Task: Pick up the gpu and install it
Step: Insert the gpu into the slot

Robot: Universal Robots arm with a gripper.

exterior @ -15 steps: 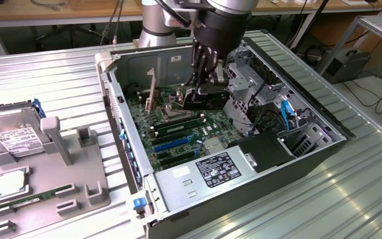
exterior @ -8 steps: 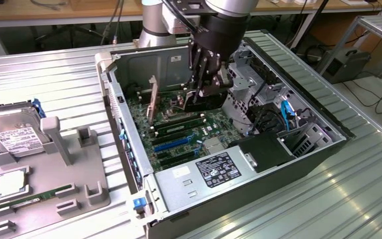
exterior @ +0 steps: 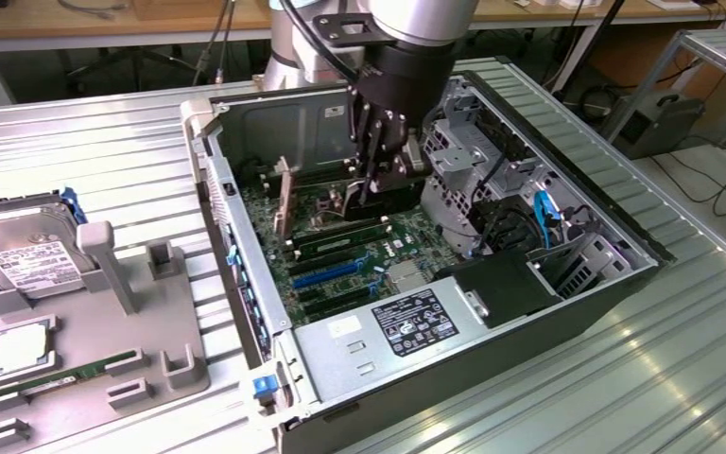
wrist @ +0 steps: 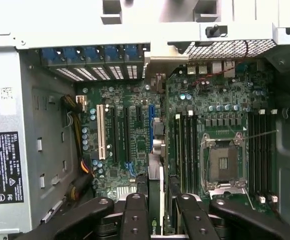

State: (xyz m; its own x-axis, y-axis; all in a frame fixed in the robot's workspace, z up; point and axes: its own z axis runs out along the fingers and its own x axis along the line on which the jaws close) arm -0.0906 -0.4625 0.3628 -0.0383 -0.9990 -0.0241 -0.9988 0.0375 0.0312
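Now pincer (wrist: 156,210) clamped on gpu (wrist: 155,192), edge-down inside open case (exterior: 231,203), over motherboard (wrist: 225,112). Install step; next needs slot alignment, straight press.

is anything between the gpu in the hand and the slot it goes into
Nothing visible stands in the way. The hand grips the gpu edge-on, just above the motherboard, in line with the blue slot. The slots there look bare, though the card's lower edge is hidden.
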